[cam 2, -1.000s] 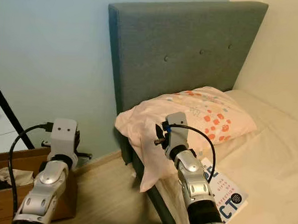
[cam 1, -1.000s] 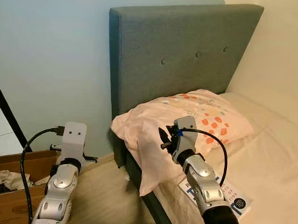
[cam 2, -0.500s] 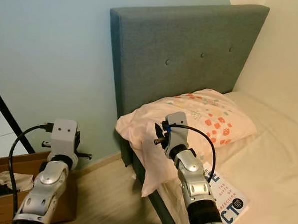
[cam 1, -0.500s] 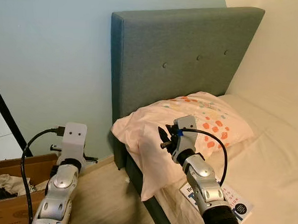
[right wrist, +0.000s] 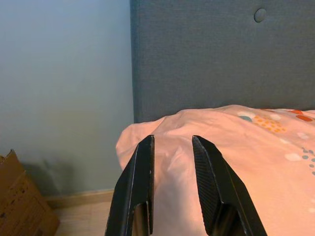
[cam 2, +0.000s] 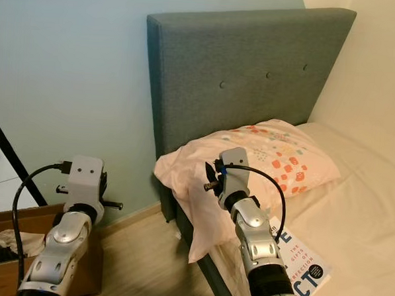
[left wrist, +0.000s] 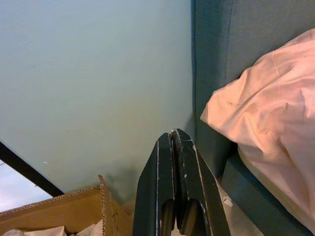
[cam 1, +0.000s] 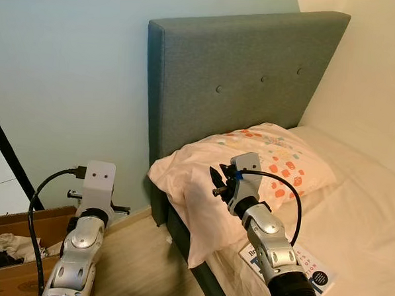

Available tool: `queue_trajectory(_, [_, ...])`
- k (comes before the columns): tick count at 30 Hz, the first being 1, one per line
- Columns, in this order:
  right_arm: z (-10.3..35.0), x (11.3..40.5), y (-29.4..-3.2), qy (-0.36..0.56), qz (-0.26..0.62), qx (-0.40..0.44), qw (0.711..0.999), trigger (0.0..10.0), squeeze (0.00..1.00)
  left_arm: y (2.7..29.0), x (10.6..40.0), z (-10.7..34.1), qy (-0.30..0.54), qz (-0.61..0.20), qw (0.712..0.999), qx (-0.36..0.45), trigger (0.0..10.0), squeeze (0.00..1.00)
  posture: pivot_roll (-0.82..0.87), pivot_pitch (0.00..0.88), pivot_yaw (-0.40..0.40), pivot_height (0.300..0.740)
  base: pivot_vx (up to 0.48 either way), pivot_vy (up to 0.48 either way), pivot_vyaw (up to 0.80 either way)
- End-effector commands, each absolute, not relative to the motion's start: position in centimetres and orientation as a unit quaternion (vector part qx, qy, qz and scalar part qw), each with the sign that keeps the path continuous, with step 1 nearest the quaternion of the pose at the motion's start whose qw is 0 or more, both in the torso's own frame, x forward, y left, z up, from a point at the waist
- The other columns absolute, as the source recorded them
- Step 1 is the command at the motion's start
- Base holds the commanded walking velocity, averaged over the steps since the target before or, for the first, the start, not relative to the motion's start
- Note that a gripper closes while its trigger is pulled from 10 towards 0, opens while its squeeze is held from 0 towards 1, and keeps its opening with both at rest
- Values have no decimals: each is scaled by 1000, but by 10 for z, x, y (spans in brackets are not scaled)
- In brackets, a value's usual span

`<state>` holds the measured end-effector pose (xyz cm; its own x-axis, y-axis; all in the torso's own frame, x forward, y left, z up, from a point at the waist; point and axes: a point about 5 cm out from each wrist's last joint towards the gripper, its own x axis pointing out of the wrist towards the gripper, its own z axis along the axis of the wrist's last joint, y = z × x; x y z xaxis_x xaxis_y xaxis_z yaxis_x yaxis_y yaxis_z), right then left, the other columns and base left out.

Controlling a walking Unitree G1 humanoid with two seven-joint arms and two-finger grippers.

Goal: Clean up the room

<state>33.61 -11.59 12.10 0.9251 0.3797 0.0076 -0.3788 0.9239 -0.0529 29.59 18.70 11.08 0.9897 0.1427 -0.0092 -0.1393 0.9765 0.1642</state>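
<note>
A pink pillow [cam 1: 250, 157] with orange and blue dots lies at the head of the bed, one corner hanging over the bed's left side. My right gripper [right wrist: 172, 140] is raised just in front of that overhanging corner, open, with nothing between its fingers [right wrist: 140, 177]. A white and blue book [cam 2: 297, 259] lies on the cream sheet beside my right arm. My left gripper [left wrist: 173, 135] is shut and empty, held over the floor between a cardboard box [cam 1: 21, 221] and the bed.
A grey upholstered headboard [cam 1: 241, 77] stands against the pale blue wall. The box at lower left holds crumpled paper [cam 1: 7, 241]. A black slanted pole [cam 1: 5, 144] crosses the left edge. Wooden floor [cam 1: 138, 264] lies between box and bed.
The whole picture has shifted a little, so the camera moved. Both arms keep their pose, and the pillow and book lie as before.
</note>
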Motion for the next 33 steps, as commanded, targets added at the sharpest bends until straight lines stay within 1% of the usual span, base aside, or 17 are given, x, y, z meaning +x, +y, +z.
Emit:
queue_trajectory(1, [120, 336, -116, -11, 191, -20, 981, 10000, 0, 188, 297, 109, 12, 68, 994, 82, 10000, 0, -10, 0, -50, 626, 0, 0, 0])
queue_trajectory(15, [118, 336, -118, -10, 181, -32, 983, 10000, 0, 187, 296, 108, 15, 64, 994, 85, 10000, 0, -9, 0, -50, 626, 0, 0, 0])
queue_trajectory(25, [121, 334, -116, -20, 197, -13, 980, 10000, 0, 186, 297, 108, 13, 63, 994, 87, 10000, 0, -8, 0, -52, 626, 0, 0, 0])
queue_trajectory(33, [123, 333, -115, -26, 203, -10, 979, 10000, 0, 186, 296, 109, 12, 63, 994, 85, 10000, 0, -9, 0, -53, 660, 0, 0, 0])
